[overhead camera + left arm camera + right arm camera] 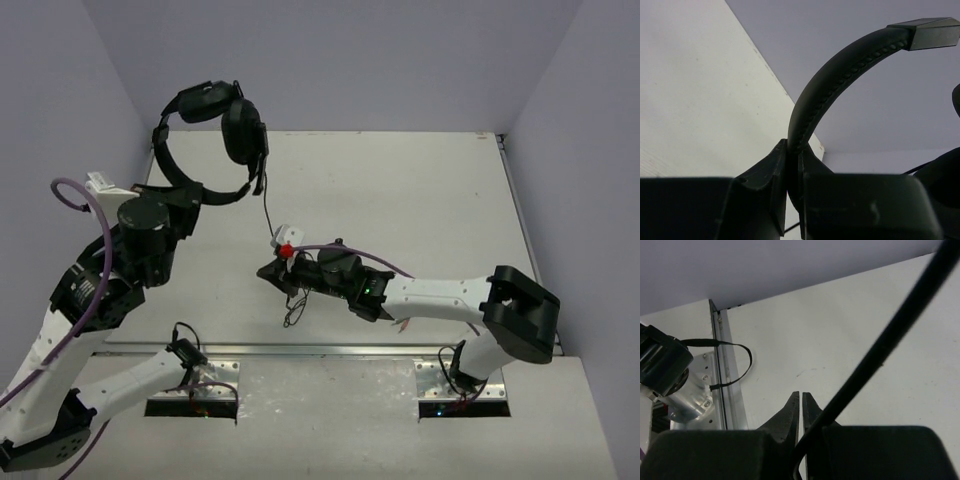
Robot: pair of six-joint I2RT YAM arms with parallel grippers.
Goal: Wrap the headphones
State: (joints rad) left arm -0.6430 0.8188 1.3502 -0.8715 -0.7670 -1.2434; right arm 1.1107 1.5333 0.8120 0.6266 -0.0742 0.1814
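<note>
The black headphones (pixel 215 120) hang in the air at the far left, cups uppermost, the headband (pixel 163 150) curving down. My left gripper (pixel 210 193) is shut on the headband; in the left wrist view the band (pixel 840 75) rises from between the closed fingers (pixel 775 170). The thin dark cable (pixel 266 210) runs down from one cup to my right gripper (pixel 270 272) at the table's middle. The right gripper (pixel 801 396) is shut on the cable (pixel 890 335), which leaves between the finger bases and goes up to the right. A reddish plug (pixel 286 250) sits just above it.
A loose loop of cable (pixel 292 312) hangs in the air under the right gripper. A metal rail (pixel 330 350) runs along the near edge. Purple arm cables (pixel 75 195) loop at the left. Walls close the left, back and right sides.
</note>
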